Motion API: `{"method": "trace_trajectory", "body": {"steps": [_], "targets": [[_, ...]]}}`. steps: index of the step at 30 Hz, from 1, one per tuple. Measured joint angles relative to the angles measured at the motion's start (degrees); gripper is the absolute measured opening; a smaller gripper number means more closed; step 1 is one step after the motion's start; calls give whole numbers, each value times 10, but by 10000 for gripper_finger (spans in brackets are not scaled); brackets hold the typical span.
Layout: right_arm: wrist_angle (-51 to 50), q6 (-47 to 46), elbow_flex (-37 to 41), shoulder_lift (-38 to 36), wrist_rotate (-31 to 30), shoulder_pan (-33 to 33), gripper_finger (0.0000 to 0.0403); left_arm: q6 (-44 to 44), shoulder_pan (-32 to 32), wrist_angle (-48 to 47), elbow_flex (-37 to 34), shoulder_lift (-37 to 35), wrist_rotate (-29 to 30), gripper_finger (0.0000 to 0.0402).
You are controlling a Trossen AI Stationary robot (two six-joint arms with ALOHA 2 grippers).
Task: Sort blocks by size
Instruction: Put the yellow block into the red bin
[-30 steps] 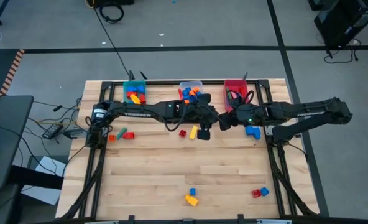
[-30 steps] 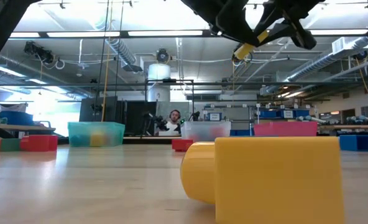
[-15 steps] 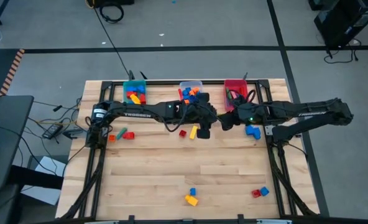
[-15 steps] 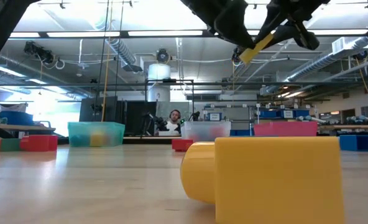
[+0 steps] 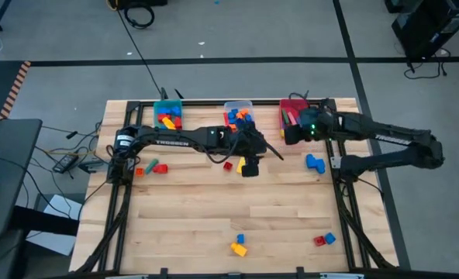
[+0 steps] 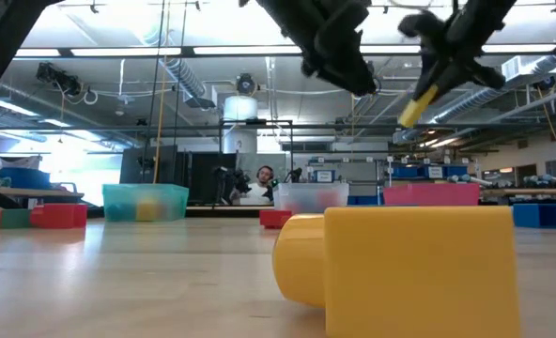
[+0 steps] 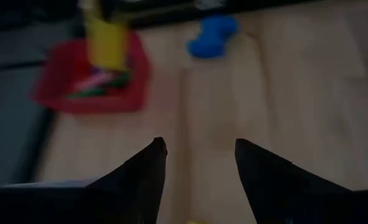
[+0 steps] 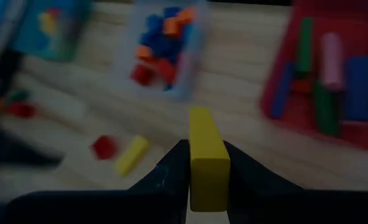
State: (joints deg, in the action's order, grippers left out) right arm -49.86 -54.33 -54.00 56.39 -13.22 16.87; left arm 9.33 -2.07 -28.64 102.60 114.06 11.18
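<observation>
We hold the long yellow bar [image 8: 206,158] clamped in our right gripper [image 8: 207,163], its length pointing toward the red bin [image 8: 367,142] just beside and ahead. Our left gripper [image 7: 199,158] hangs open and empty near mid-table

Low view: large yellow block [image 6: 400,268] close to the camera on the counter [image 6: 118,282].
Overhead, right pincer [image 6: 438,80] holds a yellow bar [image 6: 418,103], tilted; left pincer [image 6: 339,61] beside it holds nothing. Behind: teal bin [image 6: 146,201], clear bin [image 6: 311,196], red bin [image 6: 431,194].
</observation>
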Motion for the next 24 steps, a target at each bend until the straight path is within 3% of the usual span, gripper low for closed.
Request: {"method": "trace_trajectory", "body": {"steps": [12,17,24], "targets": [[-25,162,0,106,98,245,78,-38,-9,32,-92,-29,-7,186],[-36,216,-13,173,103,296,78,-59,-18,108,-204,-93,-7,186],[-66,259,-95,281,105,324,84,-124,-31,185,-373,-214,2,186]]}}
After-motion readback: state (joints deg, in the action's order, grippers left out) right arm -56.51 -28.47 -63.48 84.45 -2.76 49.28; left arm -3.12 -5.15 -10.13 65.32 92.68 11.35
